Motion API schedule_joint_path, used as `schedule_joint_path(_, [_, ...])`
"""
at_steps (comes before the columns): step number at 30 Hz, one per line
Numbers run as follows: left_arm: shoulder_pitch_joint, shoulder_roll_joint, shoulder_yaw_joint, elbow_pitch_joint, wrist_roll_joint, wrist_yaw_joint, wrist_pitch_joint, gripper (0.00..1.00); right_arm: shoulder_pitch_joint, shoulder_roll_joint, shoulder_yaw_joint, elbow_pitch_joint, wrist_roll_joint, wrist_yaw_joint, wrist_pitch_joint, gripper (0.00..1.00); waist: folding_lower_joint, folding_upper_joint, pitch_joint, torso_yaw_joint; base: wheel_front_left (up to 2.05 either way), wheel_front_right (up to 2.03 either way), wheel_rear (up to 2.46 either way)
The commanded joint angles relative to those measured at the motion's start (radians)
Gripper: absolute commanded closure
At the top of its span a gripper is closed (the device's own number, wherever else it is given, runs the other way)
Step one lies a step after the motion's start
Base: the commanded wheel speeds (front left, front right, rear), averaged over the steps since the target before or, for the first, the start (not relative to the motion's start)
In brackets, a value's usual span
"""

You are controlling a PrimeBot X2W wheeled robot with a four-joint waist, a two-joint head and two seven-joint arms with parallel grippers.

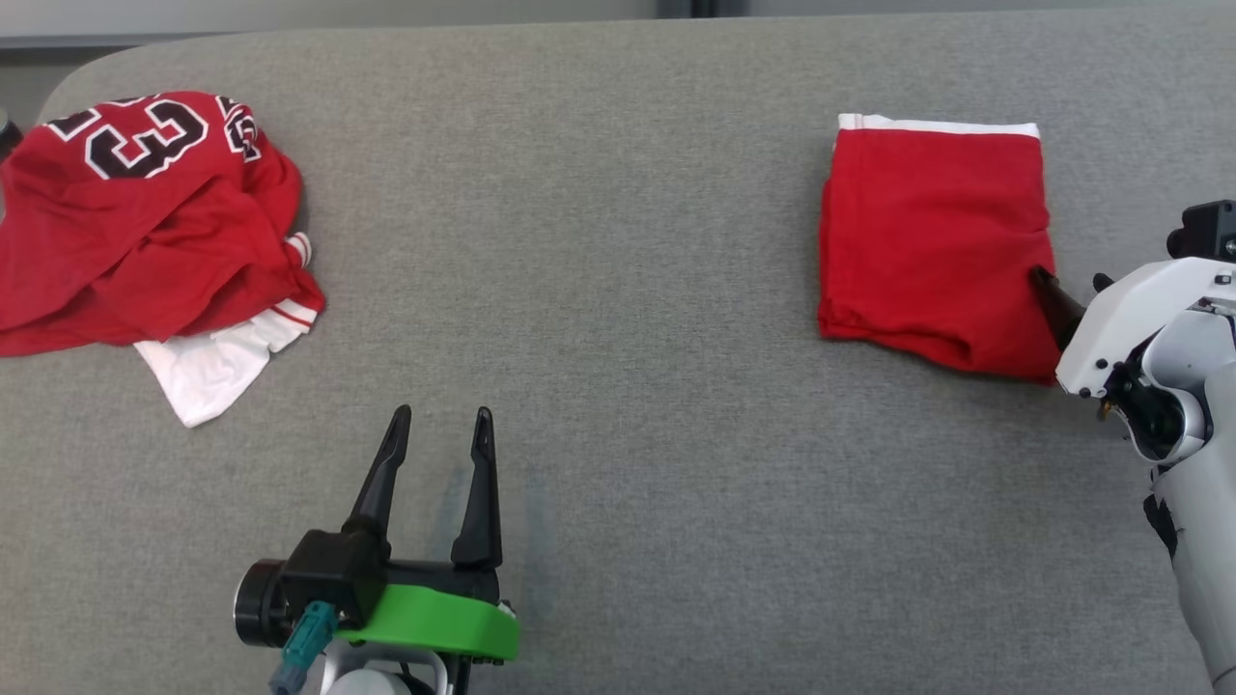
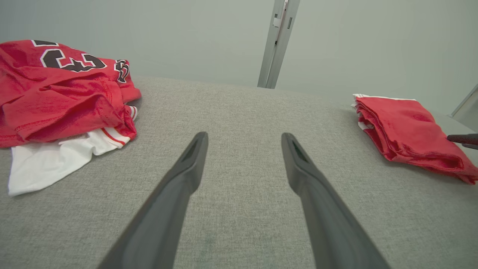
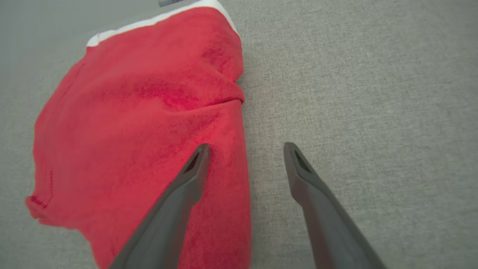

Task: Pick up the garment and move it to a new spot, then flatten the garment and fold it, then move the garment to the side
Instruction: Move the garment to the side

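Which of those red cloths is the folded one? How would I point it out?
Look at the grey surface. On its right side, by the right gripper, lies the folded red garment. Unlike the crumpled numbered jersey at left, it is a neat rectangle edged white.

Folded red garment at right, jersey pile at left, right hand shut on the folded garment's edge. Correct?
Not quite. The right hand is open, not shut: the right wrist view shows its fingers spread, one over the folded red garment, one over the grey surface. The rest holds.
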Motion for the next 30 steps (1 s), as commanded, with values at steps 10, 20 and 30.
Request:
schedule_joint_path(10, [-0.017, 0.003, -0.008, -0.007, 0.015, 0.016, -0.003, 0.0, -0.074, 0.036, 0.001, 0.16, 0.064, -0.001, -0.072, 1.0, 0.0, 0.0, 0.045, 0.023, 0.0, 0.0, 0.0])
schedule_joint_path(20, [-0.013, 0.003, 0.045, -0.018, 0.063, -0.011, -0.003, 0.0, -0.125, 0.04, 0.033, 0.178, 0.132, -0.001, -0.153, 1.0, 0.0, 0.0, 0.093, -0.216, 0.0, 0.0, 0.0])
schedule_joint_path(30, [-0.065, 0.01, 0.069, -0.016, 0.161, -0.08, -0.003, 0.0, -0.244, -0.056, 0.028, 0.303, -0.016, -0.001, -0.347, 1.0, 0.0, 0.0, 0.226, -0.324, 0.0, 0.0, 0.0])
